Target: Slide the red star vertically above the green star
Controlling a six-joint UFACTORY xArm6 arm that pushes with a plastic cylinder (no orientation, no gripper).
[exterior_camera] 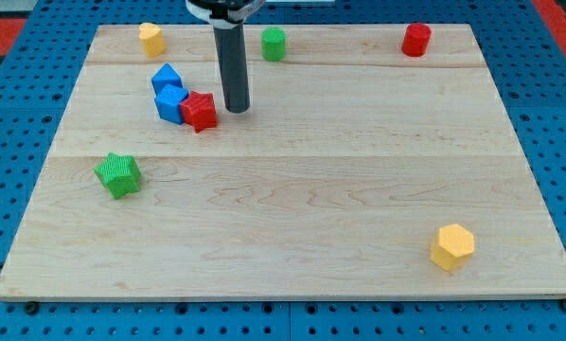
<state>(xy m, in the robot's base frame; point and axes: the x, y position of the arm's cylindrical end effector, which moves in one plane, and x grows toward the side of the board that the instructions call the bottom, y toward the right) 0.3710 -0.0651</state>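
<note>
Red star (200,111) sits in the upper-left part of the wooden board (311,189), touching the right side of a blue block (171,103); a second blue block (167,79) sits just above that one, touching it. Green star (119,174) lies lower and further to the view's left, well apart from the red one.

No claw on this rig, only a dark rod; nothing is held. My tip (237,109) rests just right of the red star, a slim gap between, cannot tell if touching.

Judgement: red star needs to go leftward until it lines up over the green star, staying on the view's top side of it. Blue blocks stand in that path. A push straight left from here would likely shove the blue pair along too. Better to bring the tip around to the star's upper right, nudge it down-left clear of the blues, then left.

Orientation: star is squat, no clear long axis. One point seems aimed toward the view's bottom-right; exact heading too small to tell.

Other blocks sit far off: yellow block (150,38), green cylinder (274,44), red cylinder (415,40), yellow hexagon (451,246).
</note>
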